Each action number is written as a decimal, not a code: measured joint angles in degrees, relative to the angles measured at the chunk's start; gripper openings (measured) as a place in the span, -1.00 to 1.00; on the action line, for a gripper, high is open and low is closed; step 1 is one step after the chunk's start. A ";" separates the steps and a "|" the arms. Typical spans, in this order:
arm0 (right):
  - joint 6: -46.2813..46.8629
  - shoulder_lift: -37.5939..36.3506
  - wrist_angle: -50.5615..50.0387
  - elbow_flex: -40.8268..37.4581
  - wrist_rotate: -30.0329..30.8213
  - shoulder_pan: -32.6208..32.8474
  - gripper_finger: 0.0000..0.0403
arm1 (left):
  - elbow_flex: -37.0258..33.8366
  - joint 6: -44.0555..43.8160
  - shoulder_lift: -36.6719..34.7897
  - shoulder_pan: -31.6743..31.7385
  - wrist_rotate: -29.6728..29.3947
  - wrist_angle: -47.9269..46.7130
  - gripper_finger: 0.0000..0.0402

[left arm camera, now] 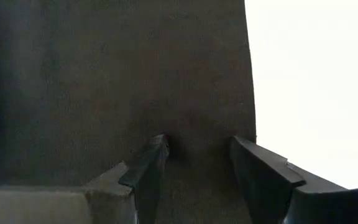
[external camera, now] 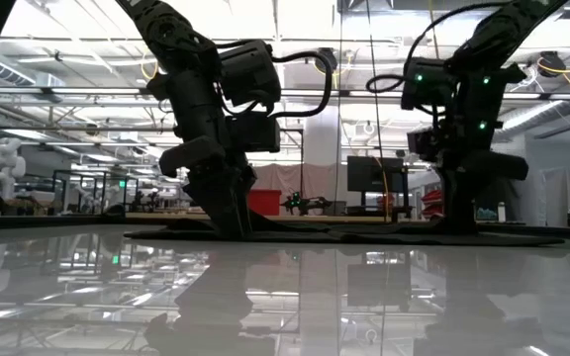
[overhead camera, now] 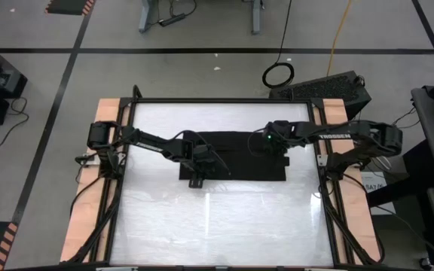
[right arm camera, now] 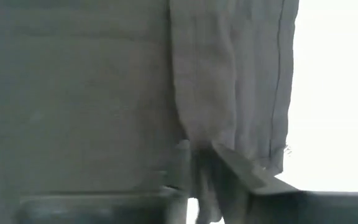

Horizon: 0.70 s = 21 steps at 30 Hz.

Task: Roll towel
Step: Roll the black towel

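- The towel (overhead camera: 236, 156) is spread flat mid-table.
- A bunched edge fold is pinched by the right gripper (right arm camera: 201, 163).
- The left gripper (left arm camera: 194, 163) is pressed on cloth, jaws apart.
- An uneven, skewed roll is risked if only one side is gripped.

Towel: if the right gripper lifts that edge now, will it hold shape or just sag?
Probably sag. The towel lies flat on the table and already bunches into soft folds where the right gripper pinches its edge, so it looks floppy. It seems thin and light. The left gripper stands open, fingers pressed on the cloth, which may limit sliding.
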 joint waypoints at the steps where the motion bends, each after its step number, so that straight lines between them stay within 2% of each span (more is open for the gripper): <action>1: -0.27 0.09 0.90 0.00 -1.36 -0.76 -0.93 | 0.00 0.07 0.00 -0.13 -0.10 -0.06 -0.05; 7: 2.21 -1.71 4.70 0.56 -5.91 -7.61 -0.98 | -0.02 2.58 0.00 -1.52 -0.97 -1.12 -0.05; 11: 10.43 -1.96 3.21 1.30 -7.07 -15.13 -0.96 | -0.03 2.95 -0.02 -2.39 -1.01 -1.45 -0.05; 15: 12.57 -1.96 0.34 1.31 -9.84 -18.60 -0.76 | -0.03 2.71 -0.02 -2.46 -0.99 -1.43 -0.05; 21: 13.97 -4.74 -1.20 1.31 -11.92 -16.83 -0.32 | -0.02 2.67 -0.02 -2.46 -0.99 -1.41 -0.05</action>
